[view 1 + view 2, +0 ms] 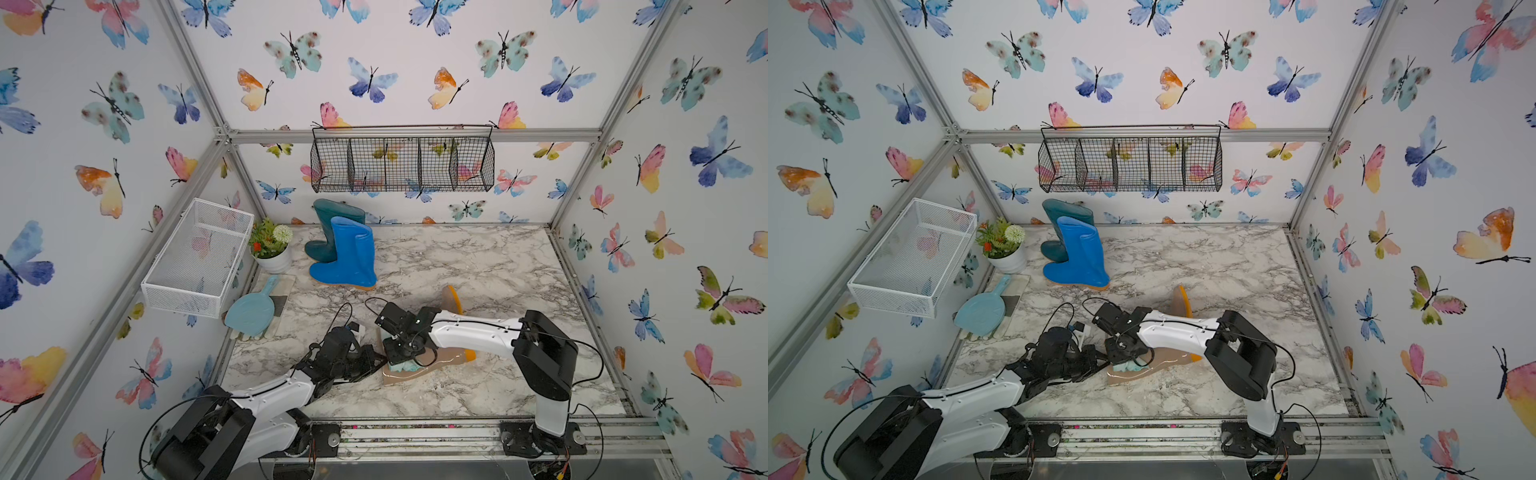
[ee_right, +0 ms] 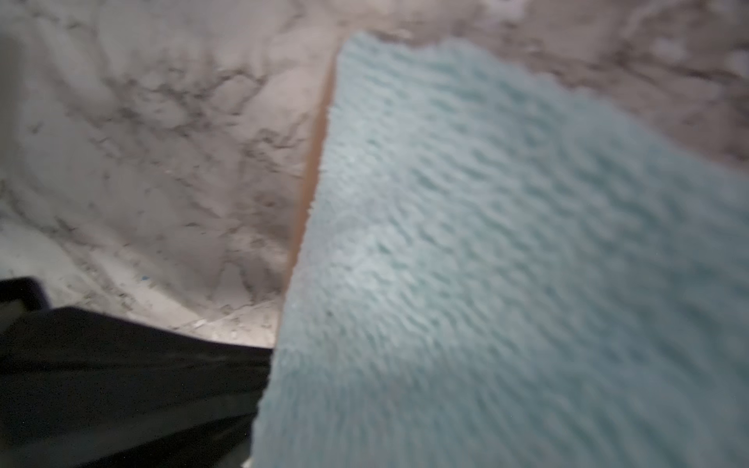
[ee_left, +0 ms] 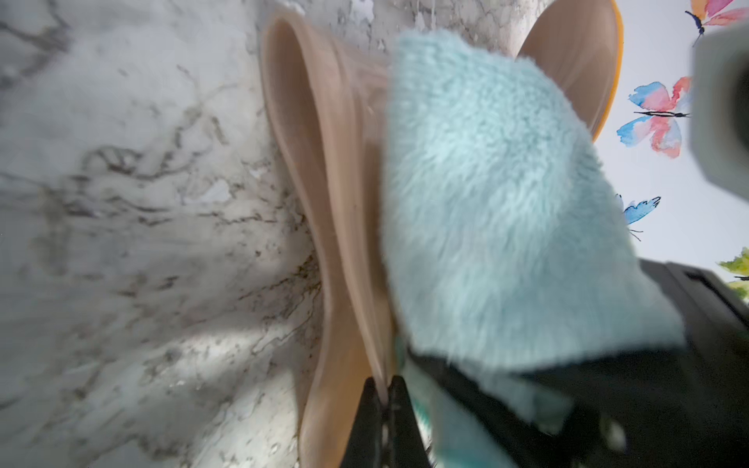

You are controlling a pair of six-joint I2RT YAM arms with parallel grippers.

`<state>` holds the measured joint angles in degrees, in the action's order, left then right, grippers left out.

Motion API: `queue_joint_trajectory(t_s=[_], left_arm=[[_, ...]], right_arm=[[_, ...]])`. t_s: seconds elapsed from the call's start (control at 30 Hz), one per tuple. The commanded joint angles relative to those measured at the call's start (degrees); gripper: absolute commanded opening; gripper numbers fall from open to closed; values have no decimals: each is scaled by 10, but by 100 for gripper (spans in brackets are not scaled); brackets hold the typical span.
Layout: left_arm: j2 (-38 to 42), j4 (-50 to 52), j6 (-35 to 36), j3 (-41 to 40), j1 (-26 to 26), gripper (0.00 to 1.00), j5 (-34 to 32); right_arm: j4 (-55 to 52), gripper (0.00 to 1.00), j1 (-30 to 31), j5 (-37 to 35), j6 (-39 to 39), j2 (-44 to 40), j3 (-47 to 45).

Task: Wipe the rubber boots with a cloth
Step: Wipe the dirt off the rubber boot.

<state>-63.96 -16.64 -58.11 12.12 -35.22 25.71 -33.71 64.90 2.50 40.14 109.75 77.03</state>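
Note:
A beige rubber boot [image 1: 446, 357] [image 1: 1169, 362] [image 3: 324, 162] lies on its side on the marble table near the front, its orange sole toward the right. My left gripper [image 1: 380, 362] [image 1: 1104, 364] [image 3: 383, 395] is shut on the rim of its shaft. My right gripper [image 1: 400, 360] [image 1: 1126, 360] points down at the shaft, shut on the pale aqua cloth [image 1: 401, 368] [image 1: 1128, 367] [image 3: 506, 202] [image 2: 506, 263], which lies against the boot and hides its fingers. The bright blue boot [image 1: 347, 253] [image 1: 1079, 253] and dark teal boot [image 1: 332, 222] [image 1: 1061, 222] stand upright at the back left.
A white mesh basket [image 1: 199, 257] hangs on the left wall. Below it are a potted plant [image 1: 272, 245] and a light blue scoop [image 1: 251, 309]. A black wire basket [image 1: 403, 164] hangs on the back wall. Metal frame rails edge the table.

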Motion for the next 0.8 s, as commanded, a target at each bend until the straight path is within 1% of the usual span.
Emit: queue_joint_trajectory(t_s=[0.0, 0.17, 0.23, 0.27, 0.3, 0.37, 0.47, 0.57, 0.63, 0.67, 0.7, 0.77], left_arm=[[16, 0, -6, -13, 0, 0, -8], [36, -5, -16, -22, 2, 0, -13], [35, -2, -10, -14, 3, 0, -13], [32, -5, -8, -11, 4, 0, -12], [27, -8, -7, -10, 3, 0, -11], [18, -21, -12, -9, 3, 0, -9], [10, -33, -14, -10, 2, 0, -8], [2, -30, -10, -1, 3, 0, -8], [-2, -22, -4, 9, 3, 0, -7], [-1, -18, -2, 11, 3, 0, -7], [-1, -17, -2, 12, 2, 0, -7], [4, -18, -5, 6, 2, 0, -7]], right_arm=[[-44, 1, -16, -31, -3, -35, -50], [-16, 1, -131, -13, 24, -173, -226], [-1, 1, -150, -26, 20, -211, -260], [4, 1, -150, -28, 18, -218, -262], [4, 1, -150, -16, 17, -213, -254], [-1, 1, -140, 6, 25, -185, -225], [24, 1, -76, 4, 34, -133, -164], [8, 1, -25, 1, 10, -71, -80], [-27, 1, -20, -15, -1, -51, -60], [-36, 1, -23, -30, 1, -57, -68], [-41, 1, -31, -42, 1, -70, -81], [-41, 1, -73, -41, 10, -117, -135]])
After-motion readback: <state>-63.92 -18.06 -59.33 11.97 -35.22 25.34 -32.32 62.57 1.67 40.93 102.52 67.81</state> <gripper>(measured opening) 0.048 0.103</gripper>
